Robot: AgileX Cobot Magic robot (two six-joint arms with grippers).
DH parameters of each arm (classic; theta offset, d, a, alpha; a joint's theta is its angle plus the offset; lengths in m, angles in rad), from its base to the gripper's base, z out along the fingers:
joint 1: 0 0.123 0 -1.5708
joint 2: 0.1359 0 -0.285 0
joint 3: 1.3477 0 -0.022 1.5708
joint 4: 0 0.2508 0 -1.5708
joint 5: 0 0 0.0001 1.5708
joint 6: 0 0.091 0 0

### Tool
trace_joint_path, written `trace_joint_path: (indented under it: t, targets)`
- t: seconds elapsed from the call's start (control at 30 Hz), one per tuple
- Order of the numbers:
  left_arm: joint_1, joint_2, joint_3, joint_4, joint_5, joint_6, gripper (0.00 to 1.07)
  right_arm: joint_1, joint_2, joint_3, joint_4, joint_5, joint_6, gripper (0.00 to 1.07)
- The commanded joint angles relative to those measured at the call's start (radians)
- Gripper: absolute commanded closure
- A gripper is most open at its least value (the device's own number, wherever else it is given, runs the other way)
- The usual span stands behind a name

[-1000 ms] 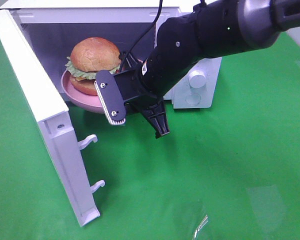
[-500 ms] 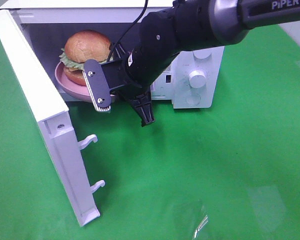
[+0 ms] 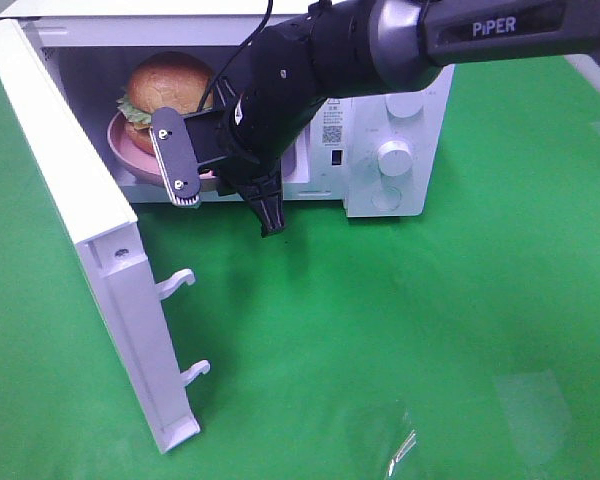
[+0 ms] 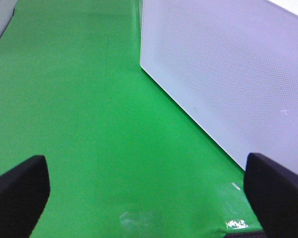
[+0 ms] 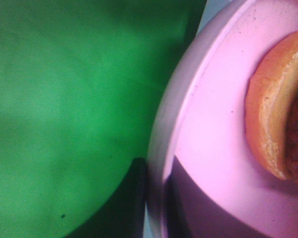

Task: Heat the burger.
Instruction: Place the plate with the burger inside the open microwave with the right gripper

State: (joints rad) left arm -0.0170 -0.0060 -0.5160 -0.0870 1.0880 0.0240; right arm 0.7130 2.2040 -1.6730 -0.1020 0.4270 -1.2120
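The burger (image 3: 165, 80), with its golden bun and lettuce frill, sits on a pink plate (image 3: 125, 150) just inside the open microwave (image 3: 395, 150). My right gripper (image 3: 185, 178) is shut on the plate's near rim and reaches in from the right. The right wrist view shows the pink plate (image 5: 213, 124) close up, the burger's bun edge (image 5: 273, 124) on it, and the right gripper (image 5: 154, 213) pinching the rim. My left gripper (image 4: 148, 198) stands open over the green cloth with nothing between its fingers. It is out of the exterior view.
The microwave door (image 3: 90, 250) is swung wide open toward the front left, with two latch hooks (image 3: 180, 280) on its edge. A white panel (image 4: 223, 74) fills the upper right of the left wrist view. Control knobs (image 3: 393, 157) sit on the microwave's right. Green cloth (image 3: 430, 350) covers the table.
My right gripper has carried the plate and burger to the left, from the microwave's opening deeper into its cavity. The left gripper stays open.
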Motion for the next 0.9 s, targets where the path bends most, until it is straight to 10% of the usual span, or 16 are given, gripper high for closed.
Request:
trace_joint_path:
  t: [0.03, 0.9]
  targets:
    - [-0.009, -0.015, 0.000, -0.002, -0.017, -0.001, 0.08, -0.004, 0.000, -0.040, -0.015, -0.049, 0.028, 1.02]
    - [-0.009, -0.015, 0.000, -0.001, -0.017, -0.001, 0.08, -0.050, 0.057, -0.094, -0.062, -0.071, 0.059, 0.88]
